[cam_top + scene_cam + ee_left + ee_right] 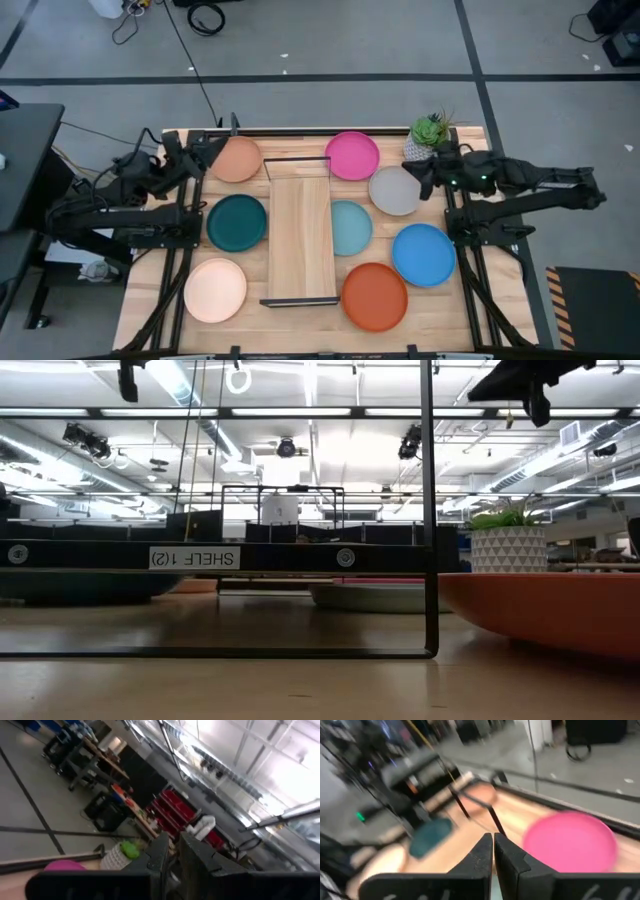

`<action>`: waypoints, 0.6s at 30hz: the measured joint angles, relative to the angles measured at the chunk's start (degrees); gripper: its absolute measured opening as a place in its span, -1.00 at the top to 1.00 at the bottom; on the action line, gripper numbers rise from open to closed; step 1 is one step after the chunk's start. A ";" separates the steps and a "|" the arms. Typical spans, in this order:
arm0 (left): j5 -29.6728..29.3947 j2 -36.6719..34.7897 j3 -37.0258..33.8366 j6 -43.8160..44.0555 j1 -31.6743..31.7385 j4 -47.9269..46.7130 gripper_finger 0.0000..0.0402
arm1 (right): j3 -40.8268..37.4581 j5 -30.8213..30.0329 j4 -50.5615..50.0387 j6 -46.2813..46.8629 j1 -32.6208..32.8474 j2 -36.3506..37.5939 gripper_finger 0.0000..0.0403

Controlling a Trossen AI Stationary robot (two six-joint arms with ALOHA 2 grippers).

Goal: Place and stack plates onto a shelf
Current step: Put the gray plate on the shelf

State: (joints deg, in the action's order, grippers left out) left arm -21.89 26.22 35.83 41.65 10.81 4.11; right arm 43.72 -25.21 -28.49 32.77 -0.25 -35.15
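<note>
The light-wood shelf [300, 240] with its black frame stands at mid-table. To its left lie the terracotta [237, 160], dark teal [237, 222] and pale peach [215, 290] plates. To its right lie the magenta [352, 155], grey [394, 190], light blue [352, 228], bright blue [423, 254] and red-orange [374, 296] plates. Each plate rests flat on the table. My left gripper [205, 150] hovers slightly open beside the terracotta plate. My right gripper [410, 170] hovers shut over the grey plate's far edge, pointing at the magenta plate [570, 842]. Both are high above the table.
A potted plant [432, 131] stands at the table's far right corner, just behind my right gripper. The shelf's black frame [430, 510] rises above the board. Bare tabletop shows along the near edge [300, 325] between the peach and red-orange plates.
</note>
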 joint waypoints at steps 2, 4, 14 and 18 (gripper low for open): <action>1.74 0.87 -0.04 0.04 0.00 -0.70 0.74 | 1.92 0.63 -3.22 -0.21 0.00 -2.27 0.89; 2.94 2.14 -0.04 0.07 -0.04 -0.64 0.74 | 3.32 1.23 -6.09 -0.76 0.00 -4.11 0.89; 11.54 9.82 2.38 -1.73 -0.04 -2.78 0.74 | 4.75 10.64 -16.75 -0.20 -0.73 -12.82 0.87; 11.90 14.00 8.42 -8.82 0.00 -7.74 0.74 | 4.75 11.41 -20.16 -1.87 -0.74 -17.20 0.73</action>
State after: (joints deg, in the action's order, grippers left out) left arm -9.98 40.23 44.25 32.83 10.81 -3.63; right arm 48.47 -13.80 -48.65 30.90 -0.99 -52.34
